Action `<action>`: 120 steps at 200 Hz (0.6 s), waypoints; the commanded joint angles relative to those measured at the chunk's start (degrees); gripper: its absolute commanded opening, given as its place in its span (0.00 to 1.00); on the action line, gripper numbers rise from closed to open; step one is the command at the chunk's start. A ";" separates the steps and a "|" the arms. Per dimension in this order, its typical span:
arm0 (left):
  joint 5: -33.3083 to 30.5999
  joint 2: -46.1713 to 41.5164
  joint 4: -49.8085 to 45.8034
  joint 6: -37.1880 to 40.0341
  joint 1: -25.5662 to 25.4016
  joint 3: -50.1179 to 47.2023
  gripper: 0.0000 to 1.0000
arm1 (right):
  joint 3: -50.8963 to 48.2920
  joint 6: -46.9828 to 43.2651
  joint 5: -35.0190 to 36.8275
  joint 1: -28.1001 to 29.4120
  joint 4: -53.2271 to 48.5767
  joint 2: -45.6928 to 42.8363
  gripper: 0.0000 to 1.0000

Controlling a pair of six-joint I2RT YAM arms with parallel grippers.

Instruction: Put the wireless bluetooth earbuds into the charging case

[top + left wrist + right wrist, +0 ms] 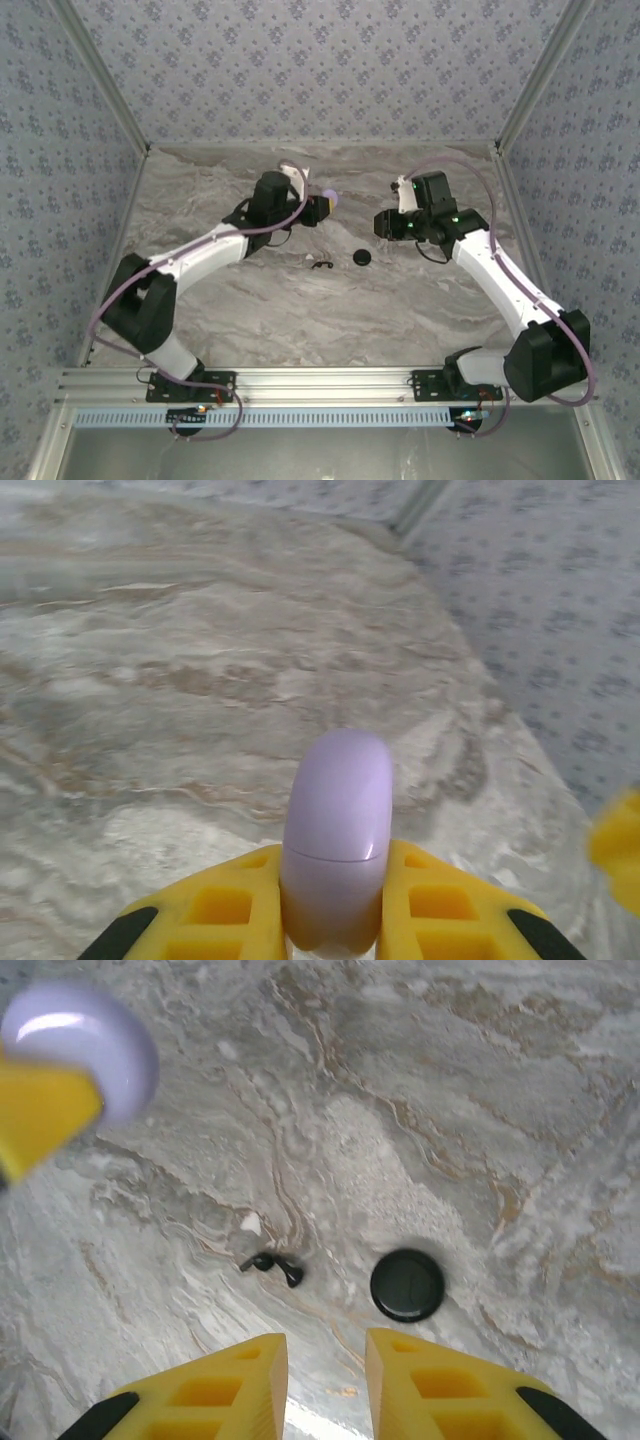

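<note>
One lilac charging case point(330, 199); one black round disc point(407, 1285); two small black earbuds near the disc.

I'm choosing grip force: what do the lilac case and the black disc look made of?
The lilac case: likely smooth glossy plastic, given its bright highlights and fine seam. The black disc: perhaps plastic or rubber, semi-matte, with only a faint sheen; unclear.

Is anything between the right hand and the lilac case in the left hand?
Nothing visible. Open air separates the right hand from the lilac case gripped in the left hand. The black disc and two small black earbuds lie on the table below, off that line.
</note>
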 commanded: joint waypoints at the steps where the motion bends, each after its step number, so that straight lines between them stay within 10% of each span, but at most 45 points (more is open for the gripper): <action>1: -2.36 5.05 -11.97 -1.73 1.90 6.41 0.08 | -2.47 1.13 1.87 -0.41 -2.08 -2.71 0.29; 120: 5.15 30.92 -17.57 -3.41 8.92 31.33 0.10 | -12.61 5.92 2.68 -0.05 -2.70 -12.27 0.31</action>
